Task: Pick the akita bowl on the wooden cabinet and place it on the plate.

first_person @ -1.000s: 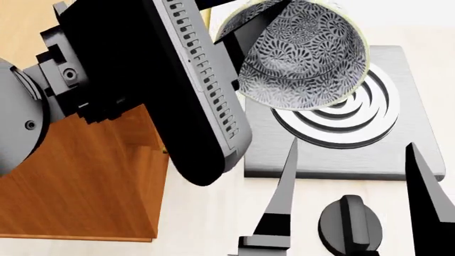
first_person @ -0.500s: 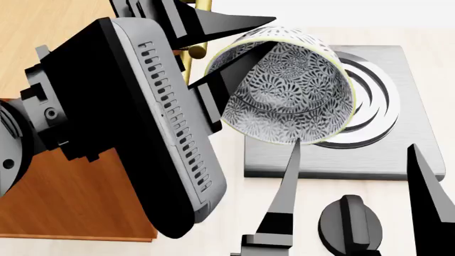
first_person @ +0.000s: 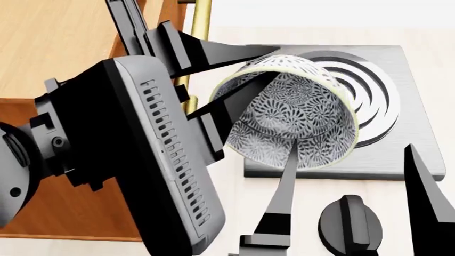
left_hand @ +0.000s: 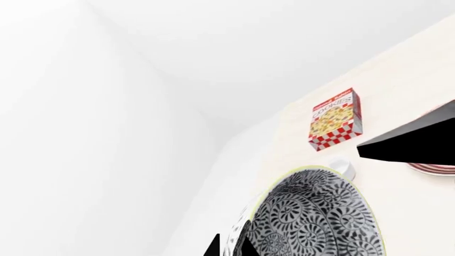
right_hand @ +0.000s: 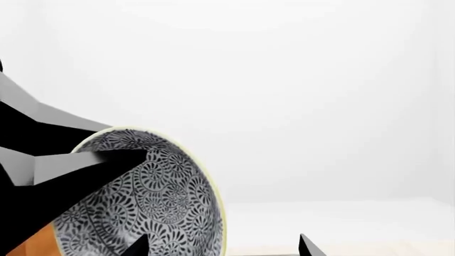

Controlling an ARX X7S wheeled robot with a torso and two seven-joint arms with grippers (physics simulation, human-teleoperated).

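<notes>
The akita bowl (first_person: 299, 117), grey with a dense black floral pattern and a pale rim, hangs tipped on its side above the front of the stove top. My left gripper (first_person: 274, 61) is shut on its rim, one finger inside and one outside. In the left wrist view the bowl (left_hand: 320, 218) fills the lower part, with the left gripper (left_hand: 229, 248) pinching its wall. The wooden cabinet (first_person: 50, 48) lies to the left. A red-ringed edge of the plate (left_hand: 433, 169) shows far off. My right gripper (first_person: 351, 146) stands open just in front of the bowl (right_hand: 142, 197), empty.
A grey stove plate (first_person: 405, 154) with concentric rings lies under the bowl, with a black knob (first_person: 348, 224) in front of it. The cabinet's brass handle (first_person: 200, 21) stands beside the left arm. A cookie box (left_hand: 335, 118) and a small white cup (left_hand: 341, 166) stand near the plate.
The left arm has swung the bowl down and towards me, from over the stove's rings to its front edge. The right gripper has stayed put.
</notes>
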